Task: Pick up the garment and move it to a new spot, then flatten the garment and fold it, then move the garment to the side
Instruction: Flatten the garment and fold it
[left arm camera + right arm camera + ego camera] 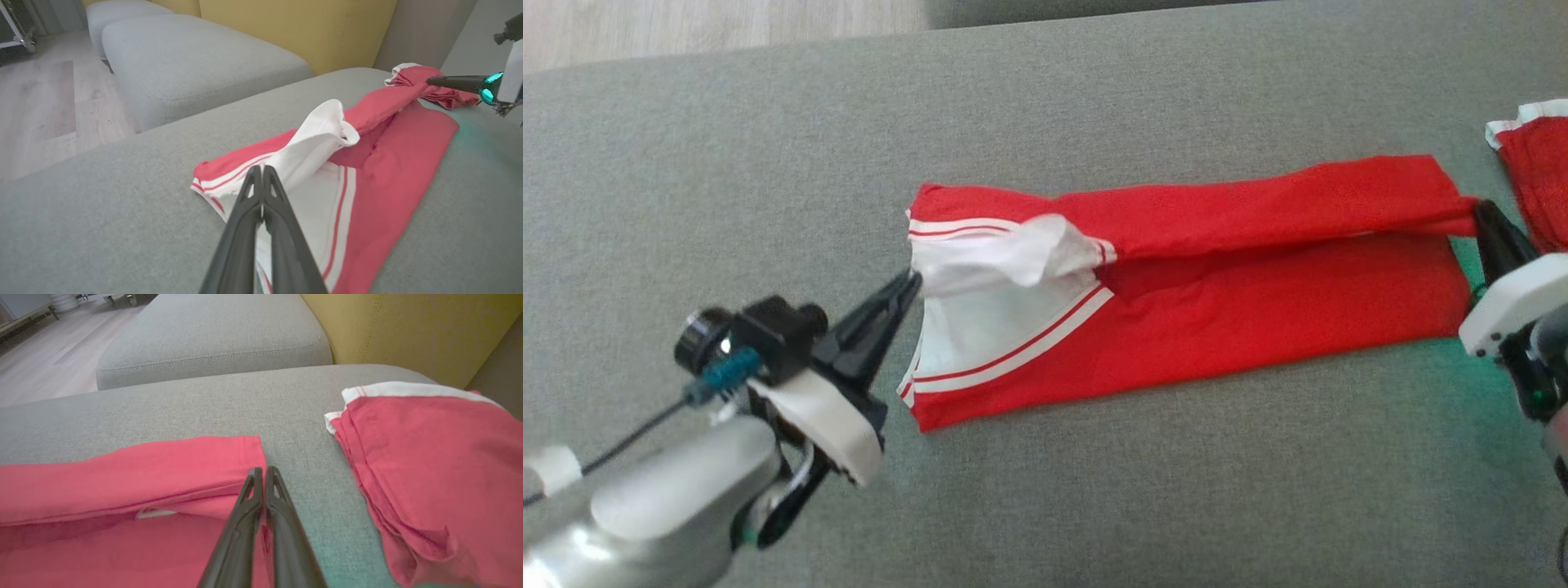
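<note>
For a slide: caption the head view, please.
Left gripper and right gripper, shut, hold opposite ends of the garment on a grey cushion.

Two garments: long garment point(1258, 269), second garment point(1539, 175). Two hands: left hand point(913, 282), right hand point(1480, 208). One sofa point(1094, 490).

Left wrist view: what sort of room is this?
Likely a living room: the red shirt lies on grey sofa cushions, with a yellow backrest behind and a wooden floor alongside.
</note>
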